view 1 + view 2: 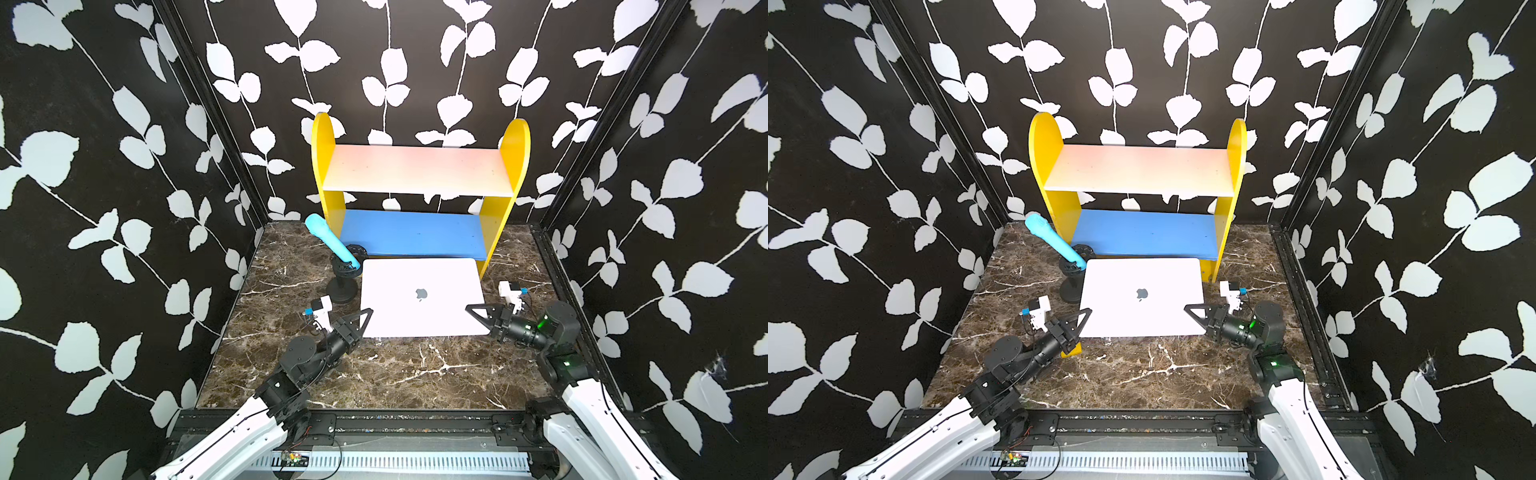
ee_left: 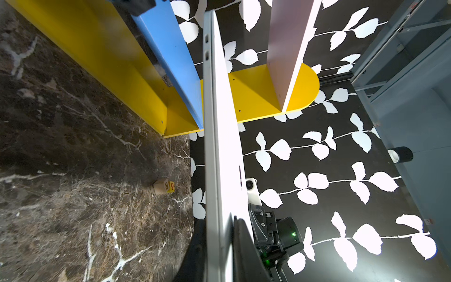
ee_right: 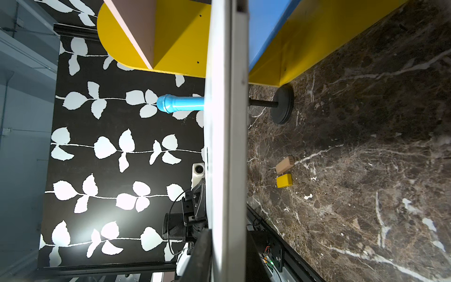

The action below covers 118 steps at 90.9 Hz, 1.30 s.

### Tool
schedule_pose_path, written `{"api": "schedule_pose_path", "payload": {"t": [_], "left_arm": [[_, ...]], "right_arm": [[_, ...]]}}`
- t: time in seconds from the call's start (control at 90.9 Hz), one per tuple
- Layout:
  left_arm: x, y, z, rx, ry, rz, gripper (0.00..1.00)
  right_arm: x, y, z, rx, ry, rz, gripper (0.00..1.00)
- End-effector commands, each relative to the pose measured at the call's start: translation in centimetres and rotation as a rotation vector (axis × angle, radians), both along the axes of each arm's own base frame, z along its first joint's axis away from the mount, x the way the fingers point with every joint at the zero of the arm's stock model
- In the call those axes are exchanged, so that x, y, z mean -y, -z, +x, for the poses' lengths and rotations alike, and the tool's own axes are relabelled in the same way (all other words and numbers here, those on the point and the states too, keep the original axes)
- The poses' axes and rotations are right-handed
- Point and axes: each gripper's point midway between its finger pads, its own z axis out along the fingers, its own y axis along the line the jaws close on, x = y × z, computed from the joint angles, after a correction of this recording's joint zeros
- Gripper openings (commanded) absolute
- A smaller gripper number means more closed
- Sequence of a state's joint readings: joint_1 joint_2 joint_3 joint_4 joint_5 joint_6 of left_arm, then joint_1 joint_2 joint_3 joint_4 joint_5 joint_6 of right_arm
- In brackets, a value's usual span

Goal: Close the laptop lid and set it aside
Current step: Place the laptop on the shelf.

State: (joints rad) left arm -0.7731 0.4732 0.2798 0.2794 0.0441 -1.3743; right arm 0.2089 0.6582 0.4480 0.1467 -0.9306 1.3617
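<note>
Both arms reach in low from the near edge of the marble table and angle inward, forearms nearly level, so the two grippers face each other across the laptop. The left gripper meets the laptop's left edge near the front corner, and the right gripper meets the right edge near the opposite front corner. In each wrist view the thin silver slab runs edge-on between dark fingers, so both grippers are closed down onto the laptop, one finger above and one below. The lid is folded flat against the base and faces up, its dark apple logo in the centre. The laptop lies level with its long axis running left to right, parallel to the front of the yellow shelf, and its far edge is just in front of the blue lower board. It appears to be raised off the marble, since a wooden block and a yellow block show on the table on its underside, though the gap is hard to judge. A blue microphone on a black stand is just beside its far-left corner.
</note>
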Motion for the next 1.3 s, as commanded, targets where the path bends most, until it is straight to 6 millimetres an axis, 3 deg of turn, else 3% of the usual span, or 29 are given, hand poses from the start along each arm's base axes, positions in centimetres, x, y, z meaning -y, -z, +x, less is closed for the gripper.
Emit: {"api": "schedule_pose_path", "payload": {"t": [0.0, 0.187, 0.649, 1.287], "left_arm": [[0.9, -2.1, -0.5, 0.115, 0.053, 0.098, 0.00], [1.4, -3.1, -0.1, 0.110, 0.069, 0.161, 0.00], [2.3, -5.8, 0.9, 0.137, 0.087, 0.286, 0.00], [2.7, -12.9, 3.6, 0.231, 0.096, 0.270, 0.00]], "right_arm": [[-0.6, -3.5, -1.0, 0.145, -0.061, 0.001, 0.06], [-0.6, -4.5, -0.7, 0.155, -0.055, -0.014, 0.00], [-0.6, -7.5, -0.2, 0.191, -0.047, -0.046, 0.00], [-1.3, -13.4, 1.6, 0.274, -0.028, -0.043, 0.00]]}}
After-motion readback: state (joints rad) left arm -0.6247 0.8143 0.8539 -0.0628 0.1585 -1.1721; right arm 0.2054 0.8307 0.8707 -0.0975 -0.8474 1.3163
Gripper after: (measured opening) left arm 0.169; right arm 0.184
